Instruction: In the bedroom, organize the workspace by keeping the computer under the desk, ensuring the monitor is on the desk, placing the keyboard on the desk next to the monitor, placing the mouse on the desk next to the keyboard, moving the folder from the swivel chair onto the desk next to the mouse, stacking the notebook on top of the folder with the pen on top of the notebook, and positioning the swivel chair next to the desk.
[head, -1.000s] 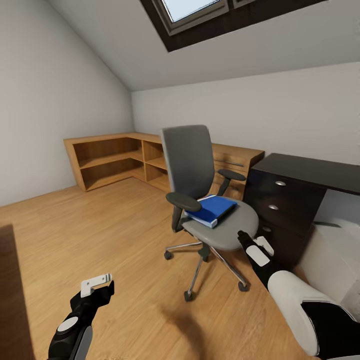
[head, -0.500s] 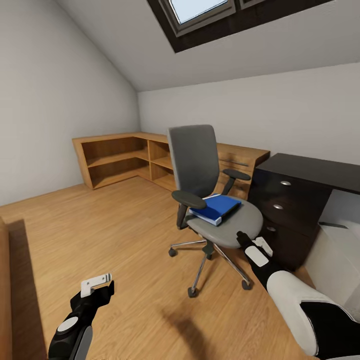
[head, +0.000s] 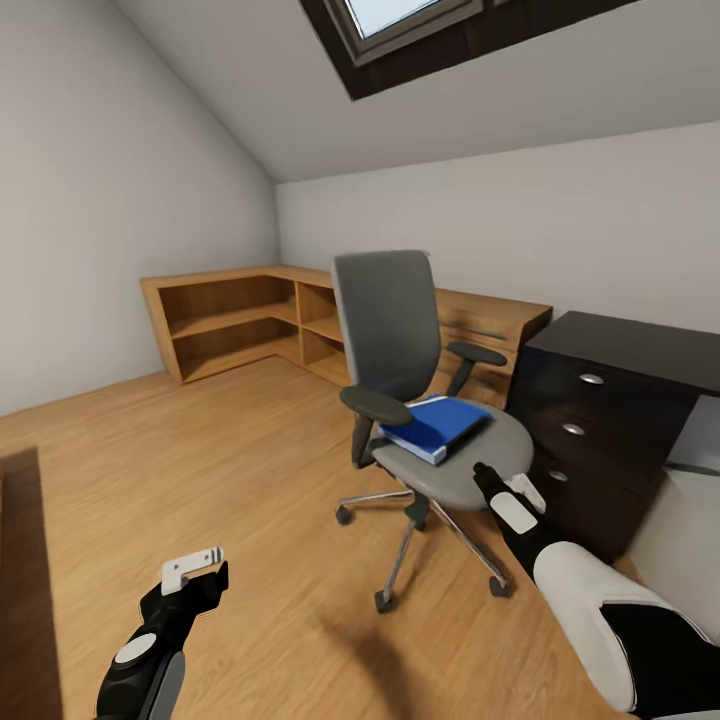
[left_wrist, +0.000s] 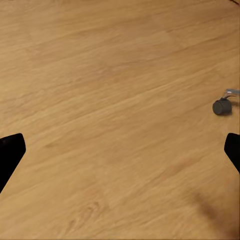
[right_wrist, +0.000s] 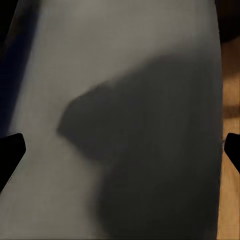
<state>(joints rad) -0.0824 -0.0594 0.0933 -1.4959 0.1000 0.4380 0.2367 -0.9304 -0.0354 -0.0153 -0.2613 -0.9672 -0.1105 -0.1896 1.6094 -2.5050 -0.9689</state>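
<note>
Head view: blue folder (head: 437, 425) lies on swivel chair (head: 420, 400) seat; right gripper (head: 503, 492) hovers just beside seat's front edge, dark dresser (head: 610, 420) close right, open wood floor (head: 200, 460) left. Left wrist: left gripper (left_wrist: 120, 150) spread wide, empty, over floor, caster (left_wrist: 221, 106) near. Right wrist: right fingertips (right_wrist: 11, 150) wide apart, empty, above grey seat.

A blue folder (head: 436, 424) lies flat on the grey swivel chair's (head: 400, 340) seat, near its armrest.
</note>
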